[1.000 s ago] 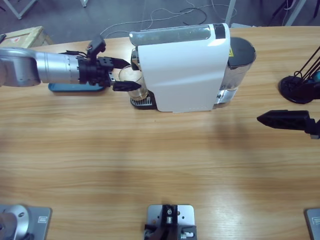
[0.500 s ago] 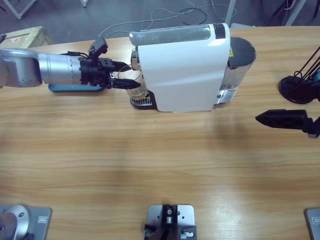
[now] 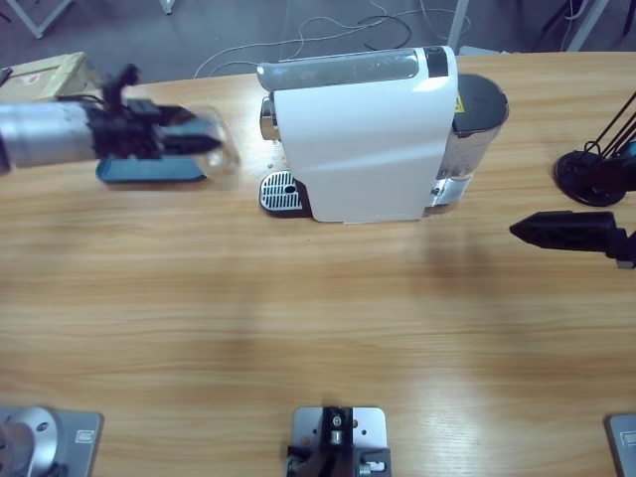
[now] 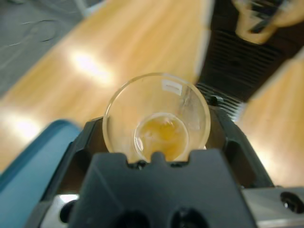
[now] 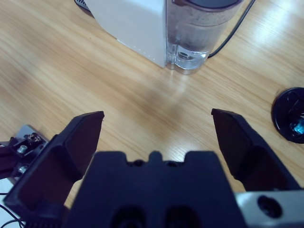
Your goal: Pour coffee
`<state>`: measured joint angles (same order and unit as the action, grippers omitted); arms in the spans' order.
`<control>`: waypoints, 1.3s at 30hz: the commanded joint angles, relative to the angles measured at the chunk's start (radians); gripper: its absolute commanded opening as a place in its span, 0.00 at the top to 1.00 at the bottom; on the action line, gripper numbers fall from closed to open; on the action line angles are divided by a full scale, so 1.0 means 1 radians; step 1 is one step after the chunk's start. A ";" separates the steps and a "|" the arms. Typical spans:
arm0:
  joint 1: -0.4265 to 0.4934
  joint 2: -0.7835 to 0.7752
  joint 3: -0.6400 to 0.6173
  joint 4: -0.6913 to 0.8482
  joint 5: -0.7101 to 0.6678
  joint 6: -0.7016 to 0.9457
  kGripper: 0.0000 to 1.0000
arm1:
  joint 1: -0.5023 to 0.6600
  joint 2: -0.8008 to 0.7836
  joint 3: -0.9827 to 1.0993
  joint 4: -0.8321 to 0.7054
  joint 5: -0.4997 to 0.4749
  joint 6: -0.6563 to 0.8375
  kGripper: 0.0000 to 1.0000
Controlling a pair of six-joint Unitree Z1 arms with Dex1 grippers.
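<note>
The right gripper point(image 5: 156, 137) hung wide open and empty over the counter point(image 3: 318, 328) by its right edge. Farther back, near the far left corner, the left gripper point(image 4: 156, 142) was closed around a clear glass point(image 4: 156, 116). The glass had a little brown coffee point(image 4: 161, 135) at its bottom and was held above the blue tray point(image 3: 149, 171), apart from the white coffee machine point(image 3: 363, 139).

The left claw point(image 3: 194, 142) is clamped closed, arm level, while the right claw point(image 5: 156, 126) gapes wide.
</note>
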<state>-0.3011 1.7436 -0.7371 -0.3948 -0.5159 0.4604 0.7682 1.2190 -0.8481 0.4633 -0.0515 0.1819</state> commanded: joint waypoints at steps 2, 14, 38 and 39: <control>0.085 -0.003 0.019 -0.050 0.396 -0.191 1.00 | -0.009 -0.036 0.019 0.012 0.004 -0.001 0.00; 0.092 0.243 0.006 -0.249 0.505 -0.347 1.00 | -0.009 -0.015 0.031 0.009 0.002 0.001 0.00; 0.005 -0.516 0.173 0.022 0.516 -0.359 0.01 | -0.009 -0.169 0.031 0.060 -0.017 0.007 0.00; -0.070 -0.568 0.168 0.107 0.498 -0.416 0.01 | -0.009 -0.180 0.031 0.076 -0.029 0.008 0.00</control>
<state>-0.2294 1.6825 -0.6100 -0.6376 -0.0243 0.1262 0.7673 1.1595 -0.8461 0.4814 -0.0516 0.1819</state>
